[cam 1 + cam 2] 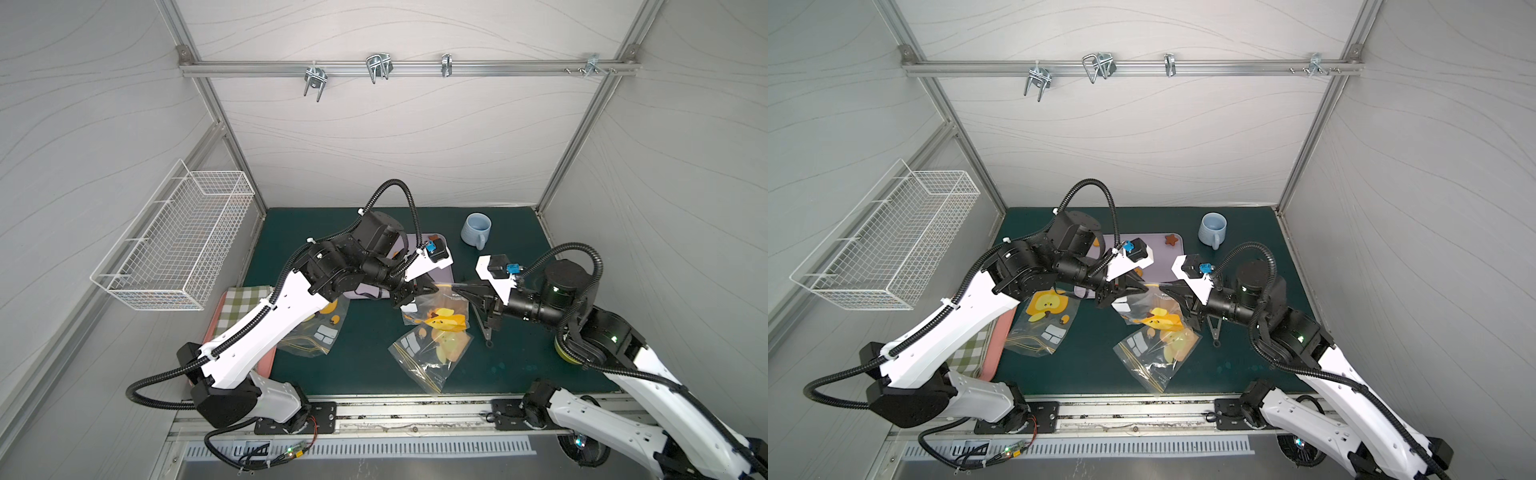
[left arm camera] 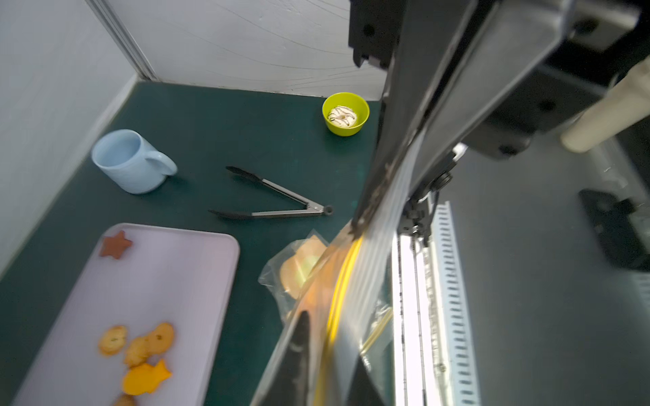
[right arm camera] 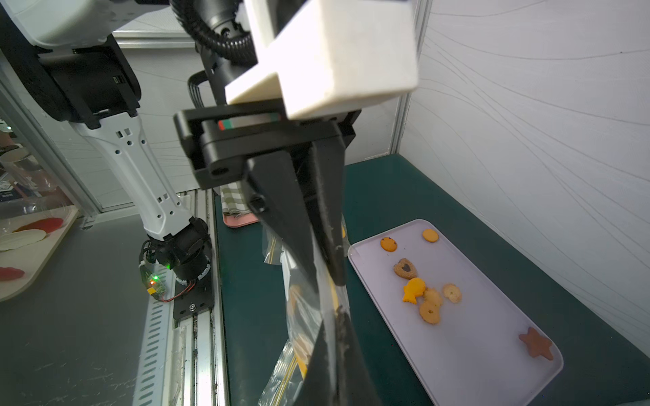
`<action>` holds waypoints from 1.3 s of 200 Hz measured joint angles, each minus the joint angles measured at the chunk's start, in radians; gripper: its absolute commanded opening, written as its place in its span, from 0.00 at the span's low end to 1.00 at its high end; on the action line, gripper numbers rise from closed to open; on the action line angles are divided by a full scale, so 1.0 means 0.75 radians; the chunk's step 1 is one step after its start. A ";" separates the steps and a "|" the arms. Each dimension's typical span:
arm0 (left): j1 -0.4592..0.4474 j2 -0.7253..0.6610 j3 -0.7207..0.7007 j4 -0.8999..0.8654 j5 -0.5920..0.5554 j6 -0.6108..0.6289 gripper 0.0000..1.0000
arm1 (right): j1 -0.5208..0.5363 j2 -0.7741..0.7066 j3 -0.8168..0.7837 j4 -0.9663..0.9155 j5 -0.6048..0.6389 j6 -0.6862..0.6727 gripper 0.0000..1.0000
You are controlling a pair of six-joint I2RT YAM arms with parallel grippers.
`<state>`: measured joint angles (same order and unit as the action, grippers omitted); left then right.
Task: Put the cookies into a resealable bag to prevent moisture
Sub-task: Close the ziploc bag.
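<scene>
While both arms meet over the green mat point(image 1: 365, 353), a lilac tray point(image 3: 475, 334) sits near the back wall. A clear bag point(image 1: 440, 307) with yellow prints hangs between left gripper point(image 1: 432, 286) and right gripper point(image 1: 457, 286); each is clamped on its top edge. Cookies point(image 3: 429, 298) lie loose on the tray, apart from the bag.

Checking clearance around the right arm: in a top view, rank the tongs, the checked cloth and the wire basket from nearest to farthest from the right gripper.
1. Tongs: on the mat, just beneath the right gripper, which pinches the resealable bag.
2. Checked cloth: across the mat, at its left edge.
3. Wire basket: hung on the left wall, farthest.
</scene>
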<state>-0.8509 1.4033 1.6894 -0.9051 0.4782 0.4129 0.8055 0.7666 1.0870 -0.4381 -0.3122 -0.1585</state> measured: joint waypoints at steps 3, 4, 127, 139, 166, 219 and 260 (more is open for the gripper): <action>0.000 0.000 0.000 0.004 -0.002 0.005 0.18 | 0.000 -0.003 0.000 -0.001 0.003 -0.002 0.00; 0.000 0.000 0.000 0.004 -0.002 0.005 0.21 | 0.000 -0.004 0.000 -0.001 0.003 -0.003 0.00; 0.000 -0.046 -0.067 0.038 -0.122 0.009 0.31 | 0.000 -0.096 0.000 -0.064 0.145 -0.045 0.00; 0.000 -0.052 -0.072 0.039 -0.136 -0.004 0.03 | 0.000 -0.107 0.000 -0.069 0.160 -0.046 0.00; -0.001 -0.057 -0.078 0.053 -0.146 0.003 0.31 | 0.000 -0.127 0.000 -0.078 0.182 -0.054 0.00; 0.003 -0.078 -0.111 0.062 -0.186 0.001 0.24 | 0.000 -0.137 0.000 -0.082 0.209 -0.059 0.00; 0.003 -0.096 -0.128 0.067 -0.204 0.007 0.46 | 0.000 -0.144 0.000 -0.084 0.227 -0.059 0.00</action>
<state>-0.8490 1.3315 1.5932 -0.8547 0.3248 0.4183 0.8055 0.6586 1.0870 -0.5011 -0.1421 -0.2028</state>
